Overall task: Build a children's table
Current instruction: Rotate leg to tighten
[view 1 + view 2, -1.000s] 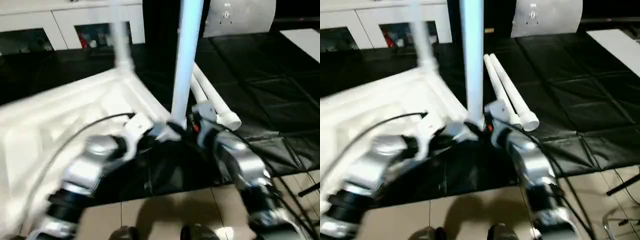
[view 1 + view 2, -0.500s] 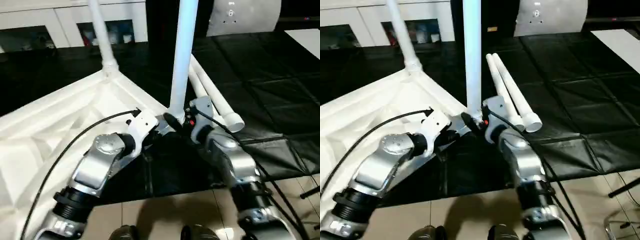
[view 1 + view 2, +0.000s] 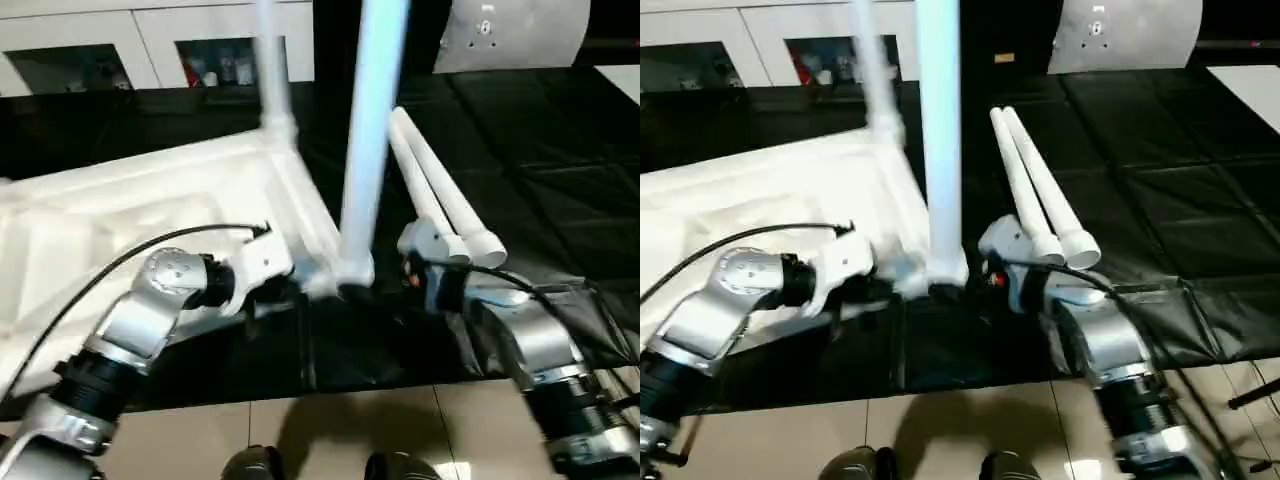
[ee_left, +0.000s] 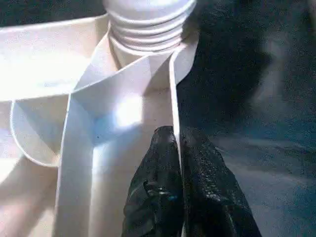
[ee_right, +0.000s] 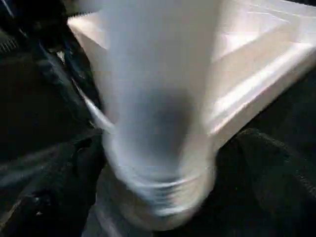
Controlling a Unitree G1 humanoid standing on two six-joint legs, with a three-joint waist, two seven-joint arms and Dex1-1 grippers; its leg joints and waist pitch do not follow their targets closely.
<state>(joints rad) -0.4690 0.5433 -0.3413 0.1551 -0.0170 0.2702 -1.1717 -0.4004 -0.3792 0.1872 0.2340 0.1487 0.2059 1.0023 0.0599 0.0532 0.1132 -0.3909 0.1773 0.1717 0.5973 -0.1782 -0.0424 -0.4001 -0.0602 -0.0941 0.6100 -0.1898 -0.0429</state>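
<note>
Leg-fitting step, imo. Upside-down tabletop point(image 3: 150, 215) sits on black work surface point(image 3: 560, 170); two legs stand in sockets, near leg point(image 3: 372, 130) upright. Left gripper point(image 4: 178, 148) pinches tabletop rim. Right gripper point(image 3: 415, 285) beside near leg, open wide. Next: grab the near leg.

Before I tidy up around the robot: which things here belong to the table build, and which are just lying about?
Belongs to the job:
- upside-down white table top
- near upright leg in its corner socket
- far upright leg
- two loose legs on the black cover

Just lying about:
- white cabinets behind
- grey panel at the back
</note>
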